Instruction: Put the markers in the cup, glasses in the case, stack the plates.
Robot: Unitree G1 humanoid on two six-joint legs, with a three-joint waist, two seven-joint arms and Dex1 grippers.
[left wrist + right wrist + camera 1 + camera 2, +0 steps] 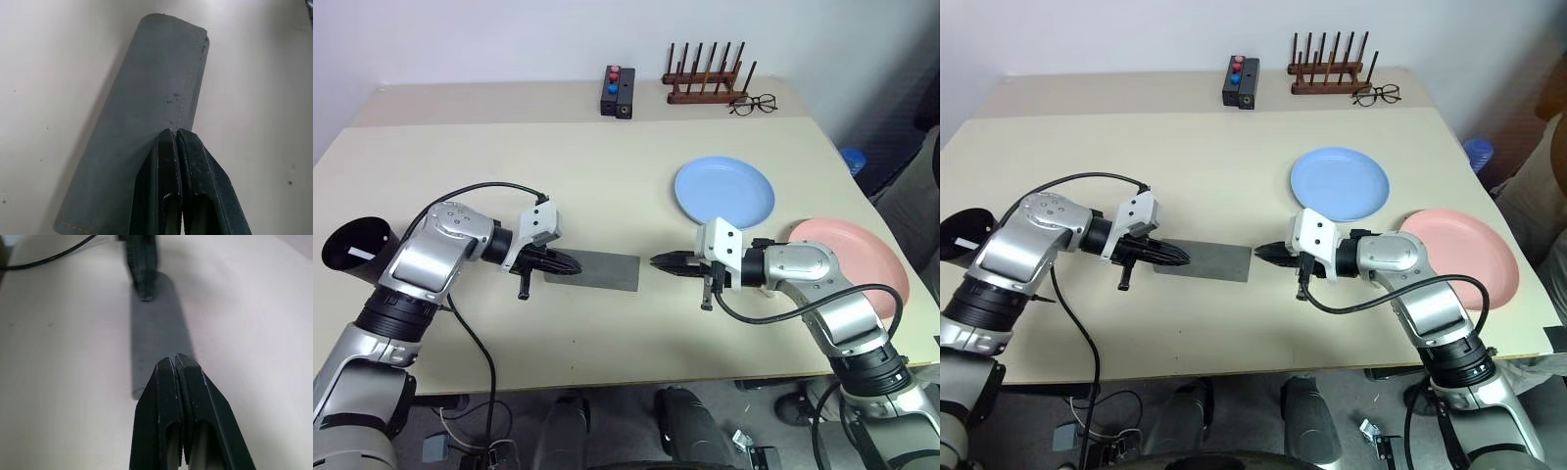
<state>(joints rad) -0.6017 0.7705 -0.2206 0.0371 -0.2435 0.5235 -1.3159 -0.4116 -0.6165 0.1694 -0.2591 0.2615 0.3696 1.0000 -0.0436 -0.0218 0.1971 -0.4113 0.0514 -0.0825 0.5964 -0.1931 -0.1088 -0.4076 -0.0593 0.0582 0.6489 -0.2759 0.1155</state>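
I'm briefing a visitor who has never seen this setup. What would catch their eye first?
Mid-table, the left tool and right tool, both shut, point at each other from opposite ends of a flat grey felt case. To the right lie a round light blue plastic plate and a salmon pink one, unstacked. A tall black cup sits at the left edge.

The case (594,270) lies on the table (607,186) between the left gripper (570,264) and right gripper (658,261), with two plates (724,191) behind the right one.
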